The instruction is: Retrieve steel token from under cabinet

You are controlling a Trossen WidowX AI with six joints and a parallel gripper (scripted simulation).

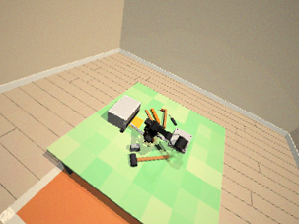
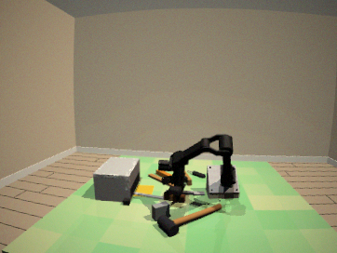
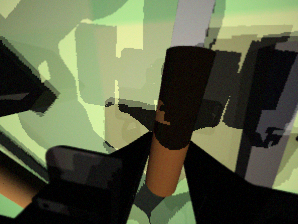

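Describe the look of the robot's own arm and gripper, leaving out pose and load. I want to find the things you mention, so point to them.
The arm (image 1: 164,133) (image 2: 203,146) is black throughout, built of chunky, angular links with rounded joint housings. Its gripper (image 1: 148,139) (image 2: 174,193) (image 3: 167,138) is black too; up close, its two fingers look dark and wedge-shaped, narrowing toward the tips. I can make out no cables, sleeve or lettering on either at this sharpness.
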